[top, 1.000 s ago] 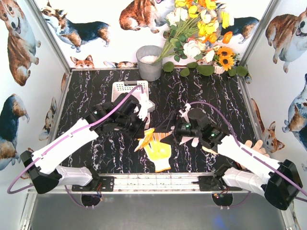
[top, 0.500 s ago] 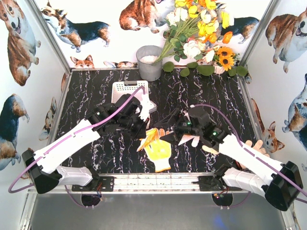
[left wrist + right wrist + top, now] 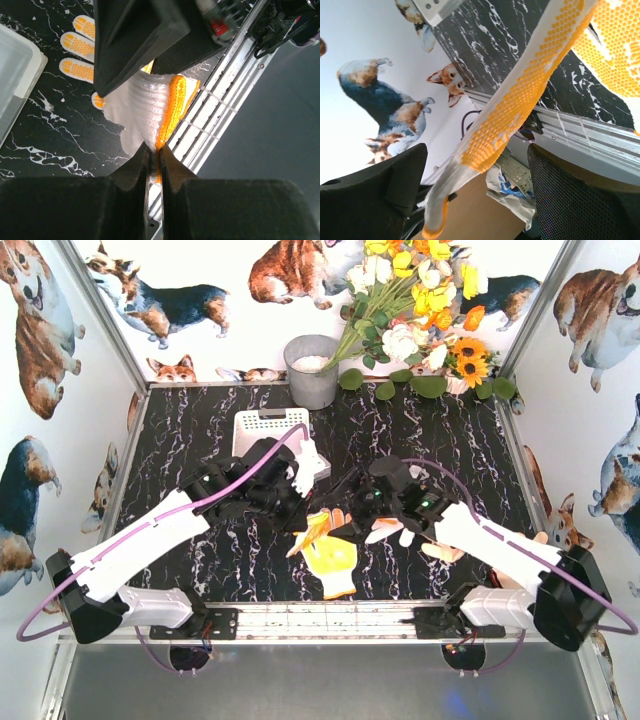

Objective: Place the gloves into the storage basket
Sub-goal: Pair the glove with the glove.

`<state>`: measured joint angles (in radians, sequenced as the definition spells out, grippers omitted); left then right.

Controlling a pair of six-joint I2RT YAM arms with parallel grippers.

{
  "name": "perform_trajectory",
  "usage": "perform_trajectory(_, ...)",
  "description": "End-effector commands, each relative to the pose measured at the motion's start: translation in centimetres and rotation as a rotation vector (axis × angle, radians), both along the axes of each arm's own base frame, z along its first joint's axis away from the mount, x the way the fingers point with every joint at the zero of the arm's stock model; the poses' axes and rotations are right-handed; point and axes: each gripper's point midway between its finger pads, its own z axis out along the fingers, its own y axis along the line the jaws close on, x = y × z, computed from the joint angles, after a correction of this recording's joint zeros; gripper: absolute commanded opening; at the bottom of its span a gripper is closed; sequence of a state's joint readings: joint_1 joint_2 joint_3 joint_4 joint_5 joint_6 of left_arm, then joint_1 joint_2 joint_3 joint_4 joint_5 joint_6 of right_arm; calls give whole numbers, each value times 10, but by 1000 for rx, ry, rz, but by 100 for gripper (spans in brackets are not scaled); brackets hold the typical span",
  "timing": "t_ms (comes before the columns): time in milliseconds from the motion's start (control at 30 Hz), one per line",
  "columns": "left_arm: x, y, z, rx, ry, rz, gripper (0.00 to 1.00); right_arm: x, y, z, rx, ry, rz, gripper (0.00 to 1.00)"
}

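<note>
White knit glove (image 3: 142,107), orange cuff, pinched tight in my left claw (image 3: 154,152), dangling lengthwise over table (image 3: 200,440) centre. My right claw (image 3: 475,150) wide open beside it, holding nothing. Storage basket (image 3: 262,426) just beyond left claw, toward far edge; left arm nearer.

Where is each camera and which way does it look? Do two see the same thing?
Top camera: high behind the arms, looking down at the table; left arm and right arm show, the storage basket beyond.
Left wrist camera: on the left arm, looking down past the left gripper, shut on a white glove.
Right wrist camera: on the right arm, looking sideways toward the corgi wall; the right gripper is open.
Shared: both wrist views show seemingly that same glove and the table's metal rail.
</note>
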<state>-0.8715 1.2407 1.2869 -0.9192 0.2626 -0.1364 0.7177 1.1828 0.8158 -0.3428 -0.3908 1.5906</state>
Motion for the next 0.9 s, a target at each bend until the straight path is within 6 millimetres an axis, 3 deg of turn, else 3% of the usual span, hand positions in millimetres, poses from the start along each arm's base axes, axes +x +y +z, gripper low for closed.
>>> perform_trajectory(0, -2, -11, 14, -57, -40, -47, 0, -2, 14, 5, 8, -21, 48, 83)
perform_trajectory(167, -4, -14, 16, -65, -42, -54, 0, -5, 14, -17, -42, -3, 69, 78)
perform_trajectory(467, -12, -10, 13, -77, -22, -40, 0, -5, 9, -36, -71, -9, 56, 45)
perform_trajectory(633, -9, -8, 13, -68, -38, -20, 0, 2, 9, -37, -88, -58, 51, 40)
perform_trajectory(833, 18, -5, 14, -8, -133, 42, 0, 39, 3, -22, -73, -183, -14, 0)
perform_trajectory(867, 23, -5, 15, 2, -151, 47, 0, 47, 1, -18, -66, -204, -25, 0)
